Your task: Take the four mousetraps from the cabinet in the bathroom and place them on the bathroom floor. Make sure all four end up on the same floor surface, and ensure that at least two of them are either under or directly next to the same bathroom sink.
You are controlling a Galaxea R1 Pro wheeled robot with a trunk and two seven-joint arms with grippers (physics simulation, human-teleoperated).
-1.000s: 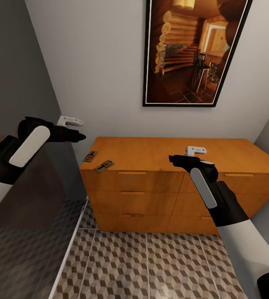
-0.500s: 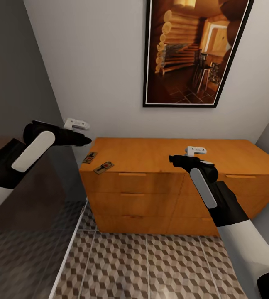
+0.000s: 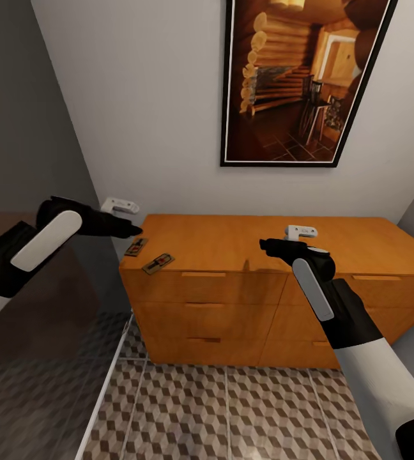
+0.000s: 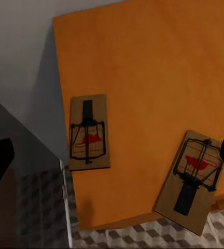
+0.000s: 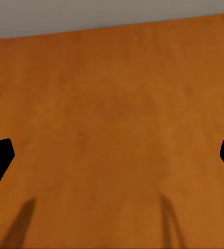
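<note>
Two mousetraps lie flat on the top of the orange-brown cabinet (image 3: 232, 239) near its left front corner: the rear mousetrap (image 3: 136, 246) sits close to the cabinet's left edge, and the front mousetrap (image 3: 158, 262) lies just beside it, nearer the front edge and turned at an angle. They are apart, not touching. In the left wrist view the same pair show as tan slabs with dark wire and a red patch, the rear mousetrap (image 4: 89, 132) and the front mousetrap (image 4: 194, 180), the second reaching past the cabinet's front edge. The left gripper (image 3: 130, 229) hovers at the cabinet's left end, just above and behind the traps, its two dark fingertips standing wide apart at the sides of the left wrist view with nothing between them. The right gripper (image 3: 269, 245) hangs over the middle of the cabinet top, well away from the traps, its fingers likewise spread apart and empty, over bare wood in the right wrist view. The cube-patterned bathroom floor (image 3: 232, 415) lies in front of the cabinet, and a framed picture (image 3: 296, 83) hangs on the wall above it.
</note>
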